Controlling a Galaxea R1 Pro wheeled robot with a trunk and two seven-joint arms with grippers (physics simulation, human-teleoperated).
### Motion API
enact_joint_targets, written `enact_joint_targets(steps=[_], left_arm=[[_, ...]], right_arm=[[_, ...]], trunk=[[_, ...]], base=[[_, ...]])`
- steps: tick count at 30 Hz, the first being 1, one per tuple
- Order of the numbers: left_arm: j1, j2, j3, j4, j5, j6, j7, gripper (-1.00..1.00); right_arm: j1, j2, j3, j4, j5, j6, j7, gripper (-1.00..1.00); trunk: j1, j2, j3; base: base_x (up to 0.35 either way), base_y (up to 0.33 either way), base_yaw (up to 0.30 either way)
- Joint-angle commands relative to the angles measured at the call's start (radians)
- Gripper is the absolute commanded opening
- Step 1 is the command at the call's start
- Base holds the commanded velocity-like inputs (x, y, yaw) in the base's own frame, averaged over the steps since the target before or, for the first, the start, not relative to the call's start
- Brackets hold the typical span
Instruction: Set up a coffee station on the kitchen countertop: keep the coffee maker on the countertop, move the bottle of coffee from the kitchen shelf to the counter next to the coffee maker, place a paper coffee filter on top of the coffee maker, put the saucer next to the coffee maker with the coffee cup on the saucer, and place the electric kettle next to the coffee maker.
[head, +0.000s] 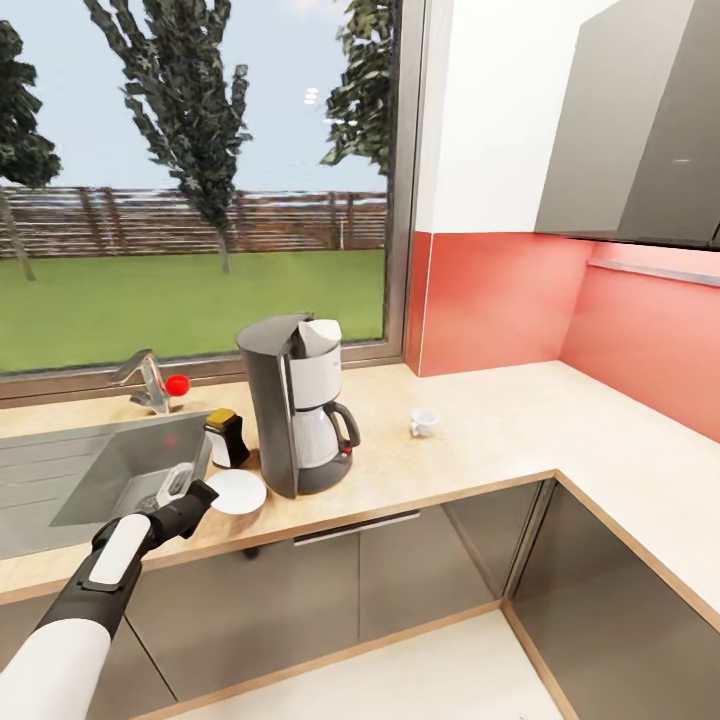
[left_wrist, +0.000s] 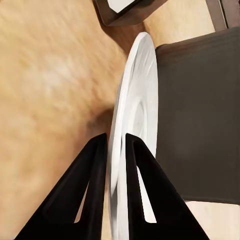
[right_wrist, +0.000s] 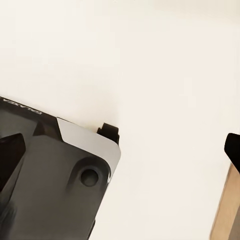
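Currently the left claw (left_wrist: 116, 145) is closed on the rim of the saucer (head: 236, 491), which is held just above the front edge of the counter (head: 480, 430), just beside the coffee maker (head: 297, 405) and near the bottle of coffee (head: 226, 437). Risk: the plate overhangs the edge; a careless release or pull could tip it off. The coffee cup (head: 423, 422) stands well apart. Right claw state: cannot tell.

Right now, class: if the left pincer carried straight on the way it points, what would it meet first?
The left pincer already grips the saucer by its rim. Beyond the plate, the next thing in line looks like the coffee maker, at its base, though depth is hard to judge.
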Motion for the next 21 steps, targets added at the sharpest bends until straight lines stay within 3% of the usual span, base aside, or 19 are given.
enact_joint_targets(steps=[1, 15, 21], left_arm=[[-0.001, 0.000, 0.001, -0.002, 0.009, 0.006, 0.011, -1.00], [0.001, 0.001, 0.001, 0.015, 0.003, 0.002, 0.015, -1.00], [0.007, 0.013, 0.001, 0.084, 0.004, -0.005, 0.004, -1.00]], right_arm=[[0.000, -0.001, 0.008, -0.002, -0.008, 0.006, 0.003, 1.00], [0.000, -0.001, 0.008, -0.002, -0.008, 0.007, 0.003, 1.00], [0.000, -0.001, 0.008, -0.002, -0.008, 0.007, 0.003, 1.00]], trunk=[[0.001, -0.002, -0.002], [0.001, -0.002, -0.002], [0.001, -0.002, -0.002]], base=[[0.003, 0.000, 0.000], [0.000, 0.000, 0.000], [0.000, 0.000, 0.000]])
